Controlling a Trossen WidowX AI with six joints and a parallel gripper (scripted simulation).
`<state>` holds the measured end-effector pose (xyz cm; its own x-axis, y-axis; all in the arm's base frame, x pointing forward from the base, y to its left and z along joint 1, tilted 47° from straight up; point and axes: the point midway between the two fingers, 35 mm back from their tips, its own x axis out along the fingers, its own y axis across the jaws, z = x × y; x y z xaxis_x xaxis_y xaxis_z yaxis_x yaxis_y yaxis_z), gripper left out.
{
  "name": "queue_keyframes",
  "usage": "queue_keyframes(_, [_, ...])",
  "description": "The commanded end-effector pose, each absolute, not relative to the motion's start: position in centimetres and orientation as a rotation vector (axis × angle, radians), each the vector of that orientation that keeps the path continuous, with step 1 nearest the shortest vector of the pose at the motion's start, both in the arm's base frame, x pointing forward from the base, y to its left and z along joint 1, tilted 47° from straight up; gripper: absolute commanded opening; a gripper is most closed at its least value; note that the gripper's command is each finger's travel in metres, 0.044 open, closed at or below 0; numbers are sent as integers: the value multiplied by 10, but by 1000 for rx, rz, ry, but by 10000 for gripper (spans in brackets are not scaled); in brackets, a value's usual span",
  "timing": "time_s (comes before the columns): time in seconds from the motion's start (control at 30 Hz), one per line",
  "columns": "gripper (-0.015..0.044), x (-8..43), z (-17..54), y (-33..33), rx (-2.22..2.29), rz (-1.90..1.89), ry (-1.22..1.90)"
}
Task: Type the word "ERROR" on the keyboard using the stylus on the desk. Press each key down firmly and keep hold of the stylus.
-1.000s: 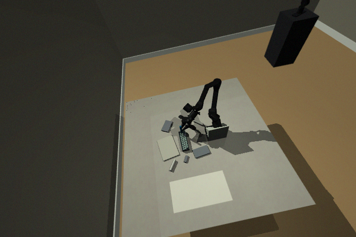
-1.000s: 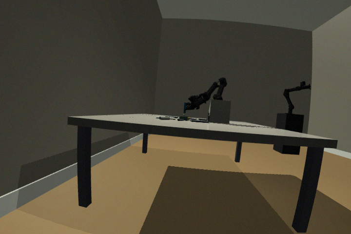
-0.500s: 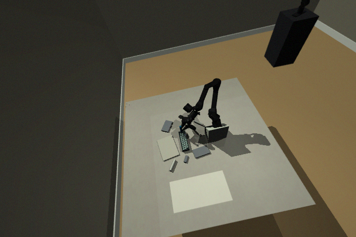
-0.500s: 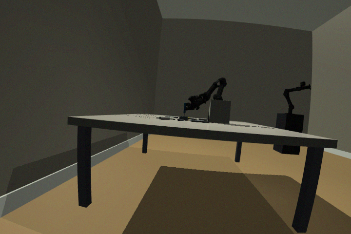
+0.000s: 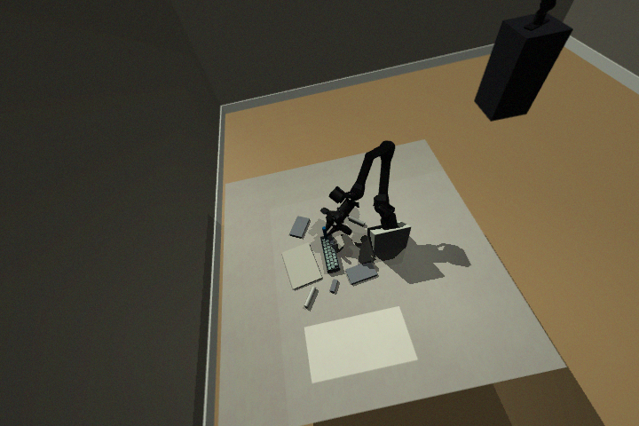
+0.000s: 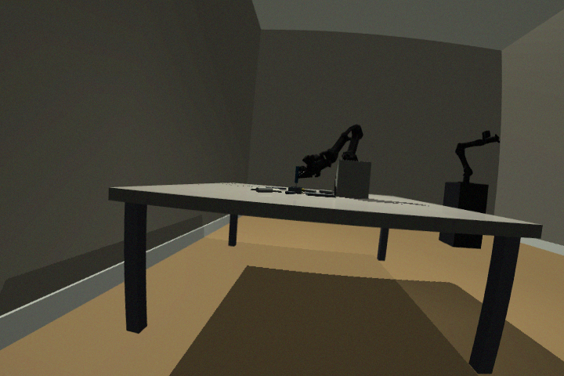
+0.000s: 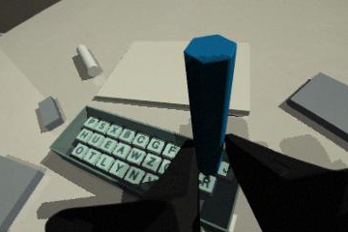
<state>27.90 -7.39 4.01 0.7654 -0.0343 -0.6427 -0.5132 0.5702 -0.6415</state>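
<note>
Wrist view: blue stylus (image 5: pixel 324 231) (image 6: pixel 296 175) (image 7: pixel 211 97) upright above the keyboard (image 5: pixel 329 255) (image 6: pixel 294 189) (image 7: pixel 114 157), fingers (image 5: pixel 331 232) (image 6: pixel 301 171) closed on its lower barrel.
Likely light and stiff, its flat-sided barrel should resist rolling; a low grip suits firm presses, though smooth faces could slide upward, and the tip looks near R.
</note>
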Motion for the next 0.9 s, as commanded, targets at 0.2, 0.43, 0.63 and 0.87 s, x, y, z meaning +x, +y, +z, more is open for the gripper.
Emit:
queue_keyframes(0.2, [81,279,35,-76,-935,317,661])
queue_keyframes(0.43, [81,279,33,-78,-935,317,661])
queue_keyframes(0.63, [81,279,32,-79,-935,317,661])
queue_keyframes(0.87, [81,279,32,-78,-935,317,661])
